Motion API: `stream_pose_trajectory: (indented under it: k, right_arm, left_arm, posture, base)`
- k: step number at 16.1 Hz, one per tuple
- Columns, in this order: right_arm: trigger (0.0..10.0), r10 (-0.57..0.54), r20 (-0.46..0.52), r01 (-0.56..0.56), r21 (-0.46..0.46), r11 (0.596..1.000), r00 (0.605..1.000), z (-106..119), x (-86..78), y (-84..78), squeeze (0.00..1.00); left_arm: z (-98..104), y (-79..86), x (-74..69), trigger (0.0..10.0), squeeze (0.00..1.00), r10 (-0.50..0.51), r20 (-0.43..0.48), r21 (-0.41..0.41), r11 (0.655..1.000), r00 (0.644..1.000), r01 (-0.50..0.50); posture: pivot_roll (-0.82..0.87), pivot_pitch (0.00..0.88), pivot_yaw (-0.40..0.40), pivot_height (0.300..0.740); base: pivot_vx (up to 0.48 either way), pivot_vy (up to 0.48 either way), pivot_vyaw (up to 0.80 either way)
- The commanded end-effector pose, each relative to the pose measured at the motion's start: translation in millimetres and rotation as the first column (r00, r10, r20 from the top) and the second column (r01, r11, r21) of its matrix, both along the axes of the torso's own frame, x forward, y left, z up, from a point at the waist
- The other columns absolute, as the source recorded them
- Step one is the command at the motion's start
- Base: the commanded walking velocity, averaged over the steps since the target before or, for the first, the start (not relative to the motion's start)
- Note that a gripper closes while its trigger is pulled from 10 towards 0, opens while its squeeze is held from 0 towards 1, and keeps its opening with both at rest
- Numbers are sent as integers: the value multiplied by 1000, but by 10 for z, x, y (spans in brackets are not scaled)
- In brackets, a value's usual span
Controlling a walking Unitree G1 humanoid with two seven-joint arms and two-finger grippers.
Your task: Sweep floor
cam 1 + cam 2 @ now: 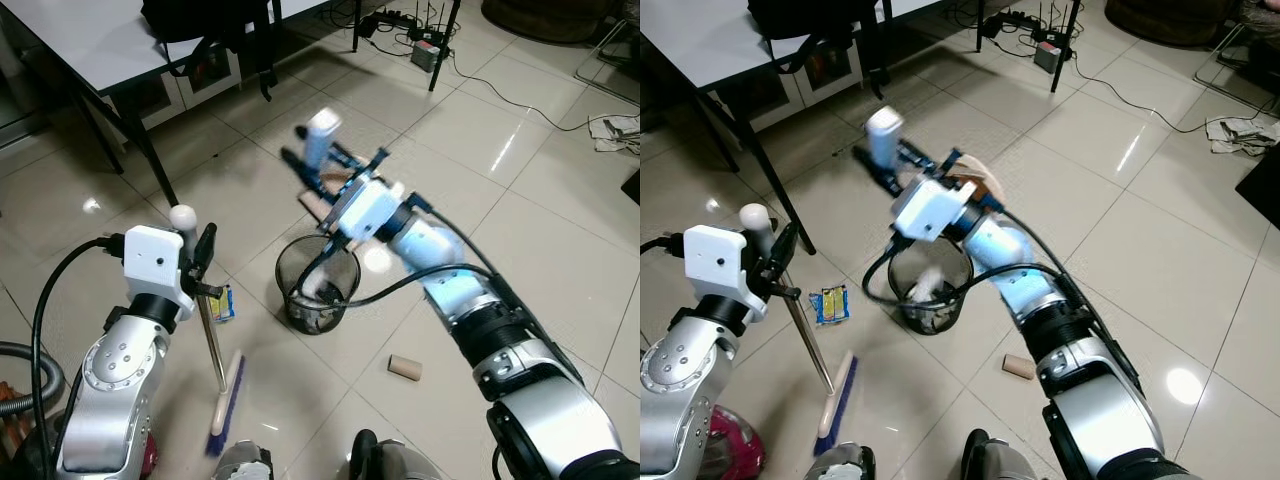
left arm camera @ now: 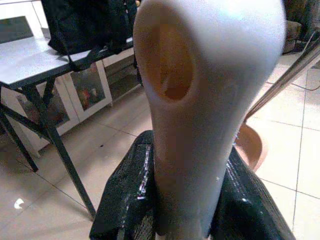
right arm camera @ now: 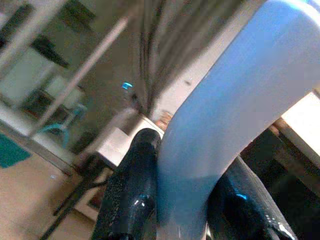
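My left gripper is shut on the white grip at the top of the broom's metal stick. The stick runs down to the blue brush head on the tiles. The grip sits between the black fingers in the left wrist view. My right gripper is shut on the pale blue-white handle of a tan dustpan. It holds the dustpan raised and tilted above a black mesh bin. Crumpled white scraps lie inside the bin. The background appears blurred in the right wrist view.
A snack packet and a cardboard tube lie on the tiles near the bin. A white table on black legs, with a black bag hanging from it, stands at the back left. Cables and a power strip lie behind.
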State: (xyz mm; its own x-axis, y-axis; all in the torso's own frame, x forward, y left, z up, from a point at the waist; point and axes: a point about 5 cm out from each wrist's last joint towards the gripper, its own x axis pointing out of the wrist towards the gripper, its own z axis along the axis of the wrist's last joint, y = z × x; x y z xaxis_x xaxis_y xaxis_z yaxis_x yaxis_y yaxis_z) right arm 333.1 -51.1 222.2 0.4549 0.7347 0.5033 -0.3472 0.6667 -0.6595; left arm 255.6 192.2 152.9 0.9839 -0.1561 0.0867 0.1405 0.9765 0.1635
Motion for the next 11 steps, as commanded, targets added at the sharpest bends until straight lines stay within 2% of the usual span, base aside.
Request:
stream_pose_trajectory:
  k: [1, 2, 4, 6, 7, 9, 11]
  right_arm:
    - [10000, -37, 101, 27, 97, 995, 994, 371, 18, -82, 0]
    - [10000, -76, 96, 60, 158, 986, 992, 478, 45, -166, 0]
    - [10000, -226, 32, 199, 365, 909, 974, 805, 103, -599, 0]
    - [10000, -279, 10, 249, 421, 872, 960, 892, 81, -785, 0]
    - [10000, -353, -37, 328, 466, 821, 935, 922, 42, -1006, 0]
    - [10000, -438, -132, 443, 487, 753, 889, 828, -19, -1237, 0]
    - [10000, -507, -233, 555, 450, 700, 830, 587, -87, -1409, 0]
  left_arm:
    - [36, -18, 18, 10000, 0, -11, 13, 2, 1000, 1000, 11]
    - [46, -22, 31, 10000, 0, -8, 11, -2, 1000, 1000, 8]
    - [67, -70, 95, 10000, 0, -9, 4, -20, 1000, 1000, 9]
    - [53, -88, 114, 10000, 0, -19, -10, -10, 1000, 1000, 18]
    - [59, -102, 134, 10000, 0, -19, 0, -11, 1000, 1000, 19]
    - [56, -112, 156, 10000, 0, -16, 2, -5, 1000, 1000, 16]
    - [64, -135, 155, 10000, 0, -22, 5, 9, 1000, 1000, 21]
  posture:
    - [130, 128, -8, 740]
    - [123, 123, -9, 740]
    - [83, 102, -5, 740]
    - [70, 92, -9, 740]
    - [55, 78, -19, 740]
    - [45, 62, -24, 740]
    - [40, 53, -19, 740]
  base:
    - [0, 0, 0]
    - [0, 0, 0]
    - [0, 0, 0]
    - [0, 0, 0]
    - [0, 446, 0]
    - [0, 480, 0]
    - [0, 480, 0]
